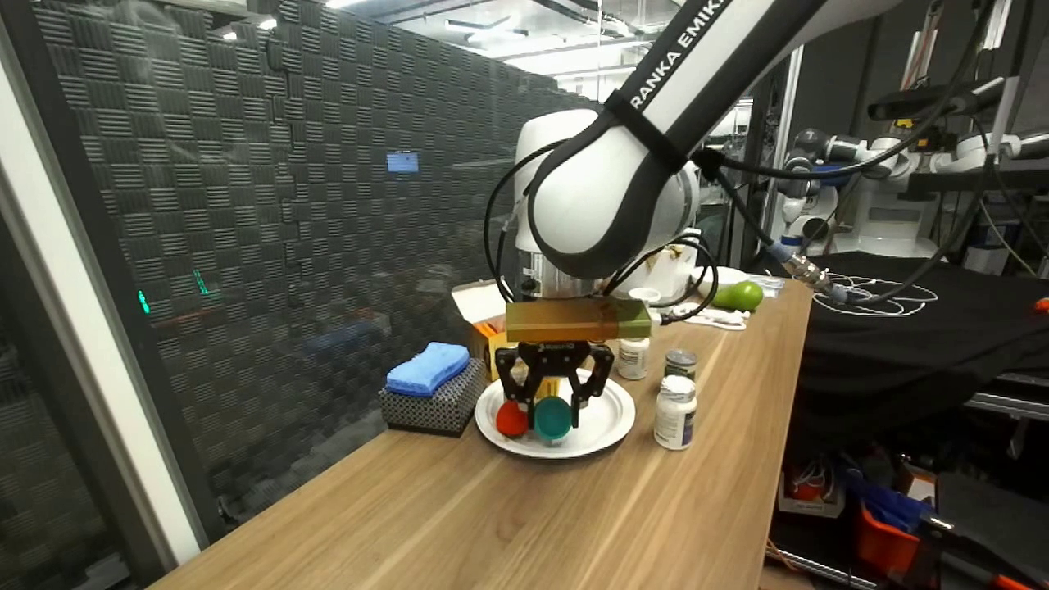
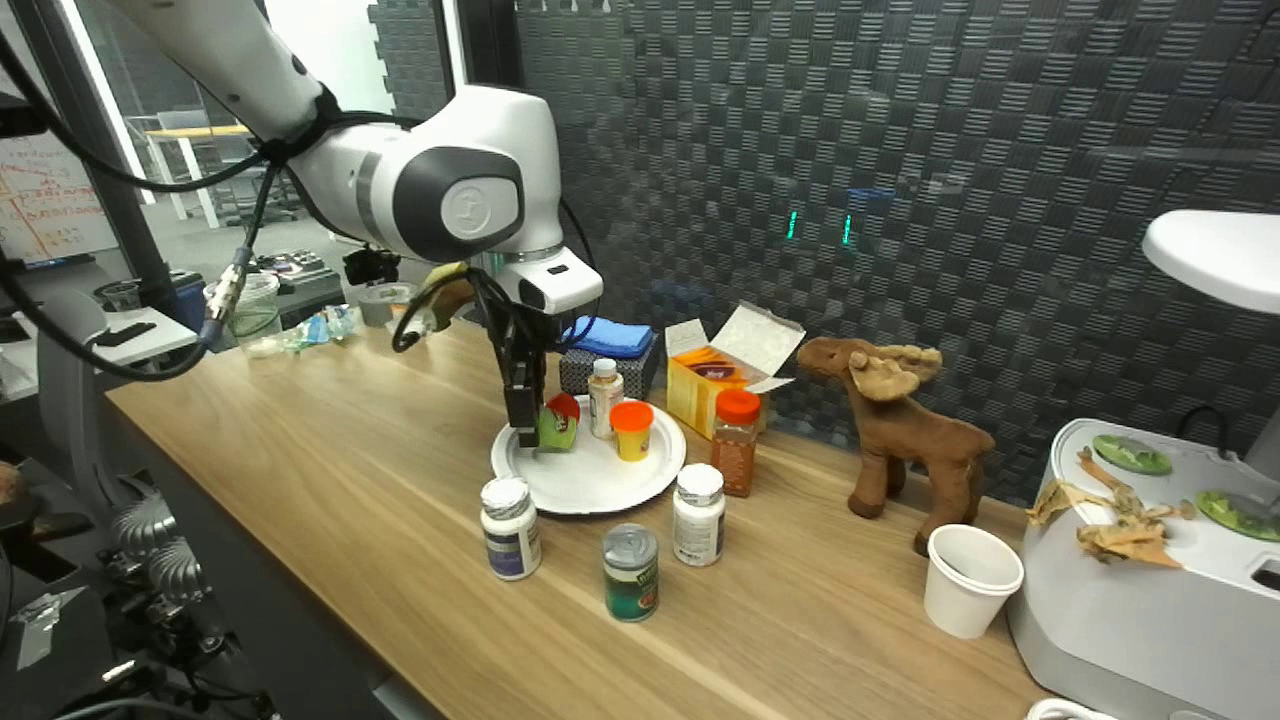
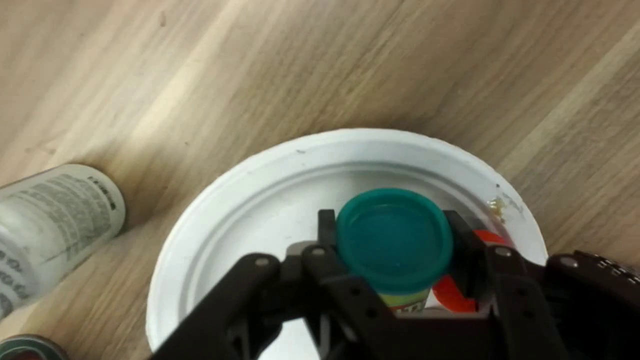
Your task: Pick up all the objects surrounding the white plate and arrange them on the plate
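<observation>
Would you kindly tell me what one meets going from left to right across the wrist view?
White cylindrical bottle with a printed label, then the left rim of the round white plate, then the round teal-topped container between the black fingers, then a partly hidden red object.

A wooden table (image 2: 400, 440) carries the plate (image 2: 590, 488), can (image 2: 631, 575) and white bottles (image 2: 699, 518).

Three white-capped bottles (image 2: 511, 540) (image 2: 699, 525) (image 2: 603, 402), one can (image 2: 631, 582)
</observation>
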Robot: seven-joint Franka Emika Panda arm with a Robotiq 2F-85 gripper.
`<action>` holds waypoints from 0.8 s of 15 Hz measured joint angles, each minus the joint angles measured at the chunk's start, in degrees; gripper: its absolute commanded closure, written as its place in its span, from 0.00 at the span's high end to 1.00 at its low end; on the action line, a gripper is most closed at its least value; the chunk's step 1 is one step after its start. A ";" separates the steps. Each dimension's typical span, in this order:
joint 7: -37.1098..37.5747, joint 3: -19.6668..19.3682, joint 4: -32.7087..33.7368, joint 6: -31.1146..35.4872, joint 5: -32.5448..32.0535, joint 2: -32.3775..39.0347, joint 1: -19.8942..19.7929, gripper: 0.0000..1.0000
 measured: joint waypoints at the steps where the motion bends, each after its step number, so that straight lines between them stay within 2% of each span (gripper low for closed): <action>1: -1.39 0.25 0.68 -0.04 2.16 0.46 -0.36 0.28; 6: -9.52 2.43 1.46 -0.78 15.56 0.67 -3.13 0.28; 12: -13.72 2.54 0.90 -3.48 26.47 -0.87 -5.45 0.28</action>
